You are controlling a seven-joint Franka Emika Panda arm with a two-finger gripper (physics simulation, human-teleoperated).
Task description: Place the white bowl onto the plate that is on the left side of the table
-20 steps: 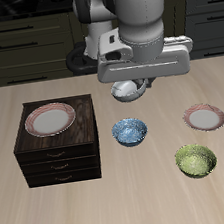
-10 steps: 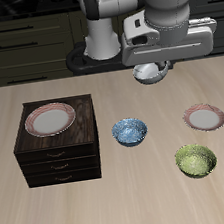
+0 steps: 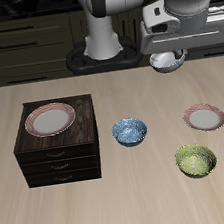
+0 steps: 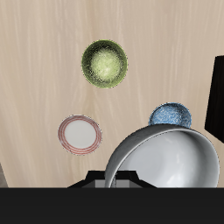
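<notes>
Since a second ago you had carried the white bowl (image 3: 167,60) well across from above the middle of the table (image 3: 116,199) toward the side where the bare plate (image 3: 204,117) lay, and you had lifted it somewhat too. Your gripper (image 3: 168,54) was closed on the bowl, which hung under it high above the table (in the wrist view the bowl's rim (image 4: 163,157) sat right against the gripper, filling much of the picture, and the fingertips showed at the bottom, pinching the rim). Nothing supported the bowl but that pinch.

You held it that high, I judge, so it would pass over the blue patterned bowl (image 3: 130,132) and the green speckled bowl (image 3: 195,159) without touching either. The pink-rimmed plate (image 4: 80,133) on the table was the one you wanted; the other plate (image 3: 50,119) sat on top of the dark drawer cabinet (image 3: 56,144) at the opposite side, so it was not the target.

At that moment the bowl was farther back than the target plate, not yet above it. You still had to bring it toward the table's front edge, centre it over the plate and lower it before letting go. The green bowl stood near the plate, so a careless descent could have clipped it.
</notes>
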